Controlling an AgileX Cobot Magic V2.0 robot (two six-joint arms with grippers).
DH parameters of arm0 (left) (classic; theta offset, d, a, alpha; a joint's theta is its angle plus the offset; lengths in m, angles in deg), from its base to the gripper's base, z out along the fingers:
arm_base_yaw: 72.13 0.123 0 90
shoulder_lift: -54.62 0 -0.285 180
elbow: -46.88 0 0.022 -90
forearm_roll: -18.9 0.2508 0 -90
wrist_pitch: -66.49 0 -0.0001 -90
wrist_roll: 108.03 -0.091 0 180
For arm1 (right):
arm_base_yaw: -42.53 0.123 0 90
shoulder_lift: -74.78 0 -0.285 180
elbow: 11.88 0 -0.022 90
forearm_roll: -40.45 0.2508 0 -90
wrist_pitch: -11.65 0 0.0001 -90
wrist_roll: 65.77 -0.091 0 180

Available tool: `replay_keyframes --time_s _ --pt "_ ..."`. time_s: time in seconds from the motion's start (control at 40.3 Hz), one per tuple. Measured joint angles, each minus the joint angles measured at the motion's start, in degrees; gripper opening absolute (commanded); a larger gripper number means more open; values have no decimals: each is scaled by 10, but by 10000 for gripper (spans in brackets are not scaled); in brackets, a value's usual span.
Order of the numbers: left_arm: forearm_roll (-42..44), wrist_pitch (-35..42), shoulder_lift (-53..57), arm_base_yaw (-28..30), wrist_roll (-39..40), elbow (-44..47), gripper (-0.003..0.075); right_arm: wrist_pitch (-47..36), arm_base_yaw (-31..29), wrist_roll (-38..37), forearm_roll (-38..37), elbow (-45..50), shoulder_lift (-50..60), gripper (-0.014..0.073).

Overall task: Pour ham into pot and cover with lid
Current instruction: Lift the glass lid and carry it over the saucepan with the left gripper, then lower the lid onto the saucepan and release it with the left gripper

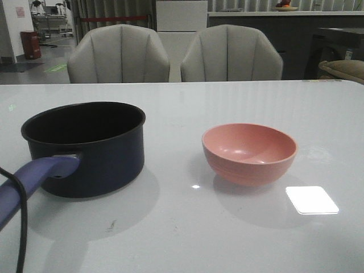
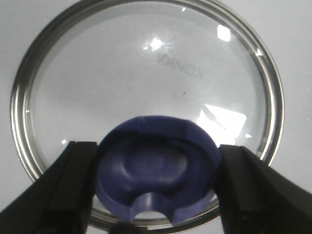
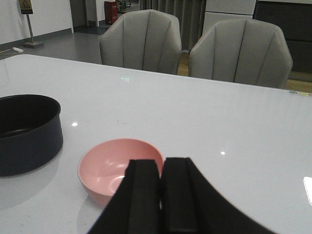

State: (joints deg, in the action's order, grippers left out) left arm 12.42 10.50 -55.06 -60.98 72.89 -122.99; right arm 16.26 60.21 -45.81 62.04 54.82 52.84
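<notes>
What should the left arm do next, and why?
Probably lift the round glass lid with the steel rim by its flared purple-blue knob. The left gripper's jaws are already closed on the knob. The salmon-pink round bowl looks empty and the dark navy saucepan is uncovered, so lifting the lid seems due.
</notes>
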Motion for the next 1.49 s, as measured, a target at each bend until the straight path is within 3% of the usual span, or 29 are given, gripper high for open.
replay_keyframes --time_s 0.447,0.67,0.868,1.166,1.488 --pt "-14 21 69 0 0 -1 275 0 0 0 0 0 0 142" --pt "-13 -3 105 -17 0 -62 275 0 0 0 0 0 0 142" --pt "-11 -23 117 -103 0 -137 275 0 0 0 0 0 0 142" --pt "-18 -20 108 -252 -9 -160 275 0 0 0 0 0 0 142" --pt "-13 -57 18 -325 -9 -237 275 0 0 0 0 0 0 142"
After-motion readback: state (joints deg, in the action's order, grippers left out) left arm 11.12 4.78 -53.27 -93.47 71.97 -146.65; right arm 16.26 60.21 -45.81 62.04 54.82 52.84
